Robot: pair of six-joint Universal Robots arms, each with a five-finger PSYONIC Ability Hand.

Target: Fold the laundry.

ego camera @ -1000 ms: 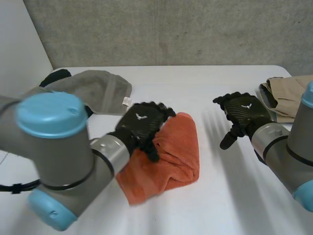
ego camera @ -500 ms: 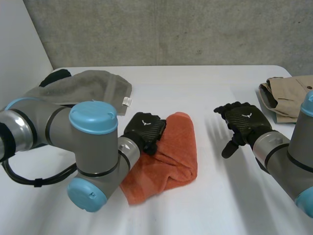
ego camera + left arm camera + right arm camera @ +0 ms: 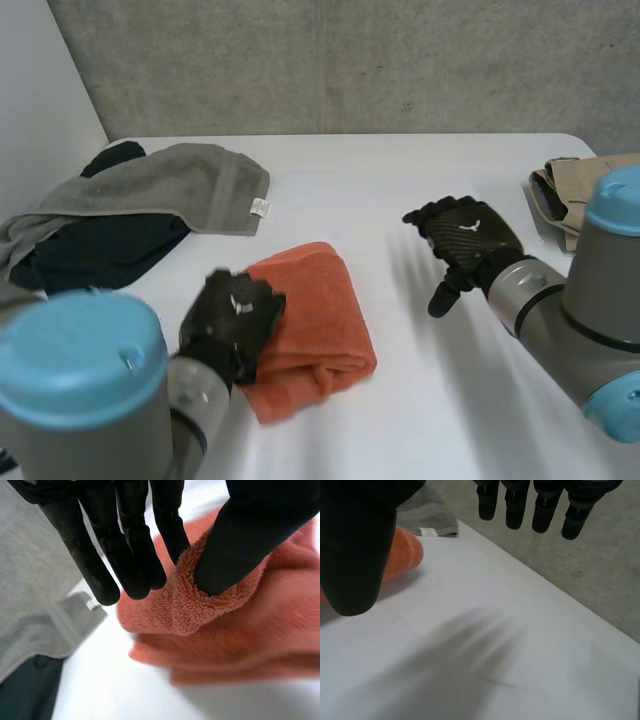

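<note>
An orange towel (image 3: 318,305) lies bunched and partly folded on the white table (image 3: 420,400), near its middle. My left hand (image 3: 232,315) is at the towel's near left edge. In the left wrist view a fold of the orange towel (image 3: 225,625) is pinched between the thumb (image 3: 240,535) and the fingers (image 3: 125,540). My right hand (image 3: 462,235) hovers over bare table to the right of the towel, fingers spread and holding nothing. In the right wrist view the orange towel (image 3: 400,555) lies beyond the thumb (image 3: 355,545), apart from it.
A grey towel (image 3: 170,185) with a white tag lies at the back left, over a dark garment (image 3: 100,245). A beige garment (image 3: 570,195) is folded at the table's right edge. A concrete wall stands behind the table.
My left hand closed on the towel's edge and drew back toward the near left, dragging the towel with it. My right hand shifted a little to the left.
</note>
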